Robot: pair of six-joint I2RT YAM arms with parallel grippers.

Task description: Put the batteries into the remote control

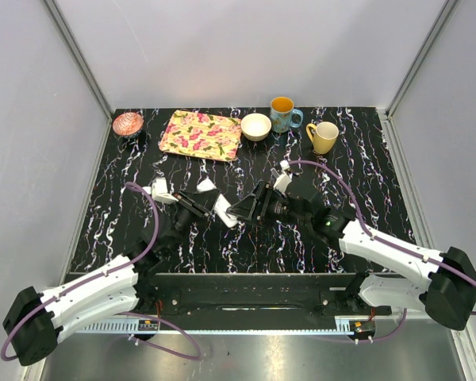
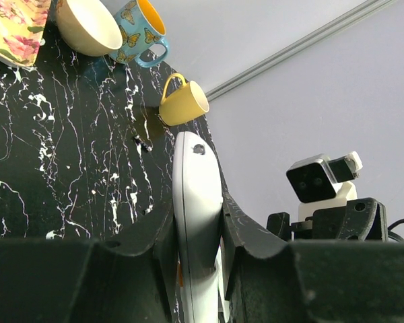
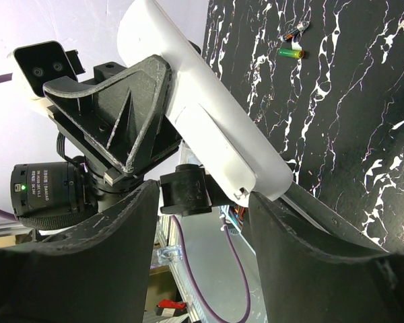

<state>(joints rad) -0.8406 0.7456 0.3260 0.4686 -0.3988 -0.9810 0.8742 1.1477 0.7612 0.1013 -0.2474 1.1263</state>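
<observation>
**Now the weak point is the grip on the remote**

The left gripper (image 2: 198, 222) is closed on the remote control (image 2: 194, 168), pinching it across its narrow width and holding it in the air above the table (image 1: 301, 238). Most of the white bar sticks out past the fingers. The right gripper (image 3: 203, 235) faces it with its jaws apart and nothing in them, and the remote's free end sits just at their mouth.

Two batteries (image 3: 291, 52) lie on the dark marble-patterned surface, well apart from both grippers.

Several things could go wrong, judging from this:

- **Slipping:** the plastic is smooth and the pinch is narrow, so a push from the right fingers on the overhanging end could pivot the bar or slide it out of the left jaws.
- **A drop:** the remote could land face up or roll against the batteries and scatter them.
- **Losing a battery:** they are small and round, so a careless approach may send one rolling.
- **Wrong side up:** whether the battery bay is open or faces the right arm cannot be told, and a battery brought to the wrong face would not seat.
</observation>
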